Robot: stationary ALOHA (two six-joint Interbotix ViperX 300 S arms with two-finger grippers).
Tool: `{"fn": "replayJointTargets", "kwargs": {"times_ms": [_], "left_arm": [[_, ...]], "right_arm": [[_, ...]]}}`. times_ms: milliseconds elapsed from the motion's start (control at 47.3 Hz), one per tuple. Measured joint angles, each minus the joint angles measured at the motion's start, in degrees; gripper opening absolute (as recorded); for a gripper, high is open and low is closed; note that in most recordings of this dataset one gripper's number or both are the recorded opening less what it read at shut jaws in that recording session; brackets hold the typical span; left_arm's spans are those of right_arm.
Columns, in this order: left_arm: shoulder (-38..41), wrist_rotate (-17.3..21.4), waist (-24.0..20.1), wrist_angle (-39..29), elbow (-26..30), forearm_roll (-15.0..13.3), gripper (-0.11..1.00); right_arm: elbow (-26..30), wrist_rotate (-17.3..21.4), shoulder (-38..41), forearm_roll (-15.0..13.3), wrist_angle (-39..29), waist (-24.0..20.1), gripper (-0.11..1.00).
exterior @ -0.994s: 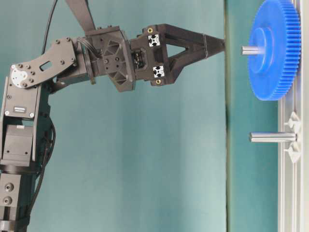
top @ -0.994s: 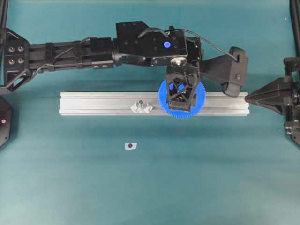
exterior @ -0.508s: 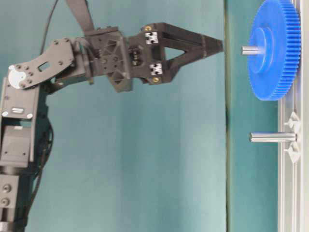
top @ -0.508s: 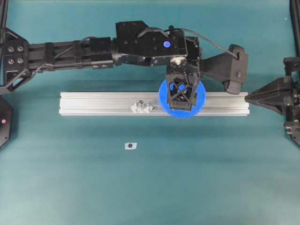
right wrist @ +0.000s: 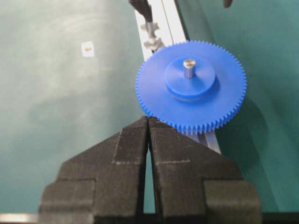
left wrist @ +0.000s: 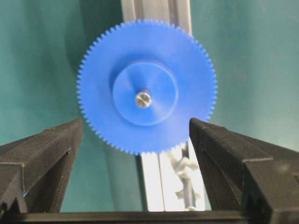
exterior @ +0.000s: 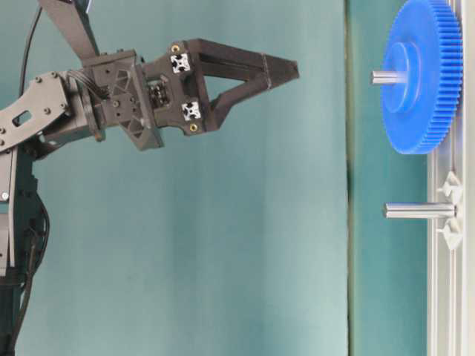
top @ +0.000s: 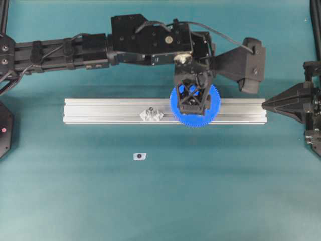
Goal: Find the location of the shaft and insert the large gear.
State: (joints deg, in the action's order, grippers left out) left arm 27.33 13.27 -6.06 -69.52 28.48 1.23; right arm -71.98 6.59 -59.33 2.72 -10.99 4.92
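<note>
Trouble from here would come mostly from your left claw (left wrist: 135, 128). It hangs empty above the rail (top: 100, 110), fingers spread about as wide as they go, and nothing is gripped. In its wrist view the gear (left wrist: 159, 79) sits between the two black fingers (left wrist: 51, 149), which stand at roughly eight and four o'clock of the hub. The table-level view shows the claw well clear of the gear. If you drop or swing sideways without rising, a fingertip could catch the teeth and tip the gear or drag it up off the shaft (left wrist: 143, 99), whose metal tip pokes through the hub hole. Judged from that, the insertion looks done. I can't tell from the side view whether the gear is pressed fully home or riding slightly high, so a knock could matter more than it seems. Your right claw (right wrist: 148, 122) is pinched together on nothing, parked at three o'clock of the rail's end. A push forward from there could shove the rail and shake the gear. From overhead, a bare second peg (exterior: 419, 211) stands between its clear mounts (top: 152, 115) at nine o'clock of the gear, so keep any sweep away from it. As for containers, no view shows a box, tray or bin. A small white tag with a dark centre (top: 140, 156) lies loose on the green cloth (top: 200, 191), at about six o'clock of that peg.
</note>
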Motion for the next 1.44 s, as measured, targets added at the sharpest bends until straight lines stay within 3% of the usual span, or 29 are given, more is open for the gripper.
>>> {"fn": "replayJointTargets", "kwargs": {"times_ms": [381, 1439], "left_arm": [[-6.77, -2.46, 0.79, 10.9, -10.28, 0.0, 0.9], [-6.42, -2.9, 0.88, 11.87, -10.46, 0.0, 0.89]], "right_arm": [[0.09, 0.0, -0.44, 0.18, 0.0, 0.0, 0.03], [-0.09, 0.0, -0.53, 0.18, 0.0, 0.0, 0.03]]}}
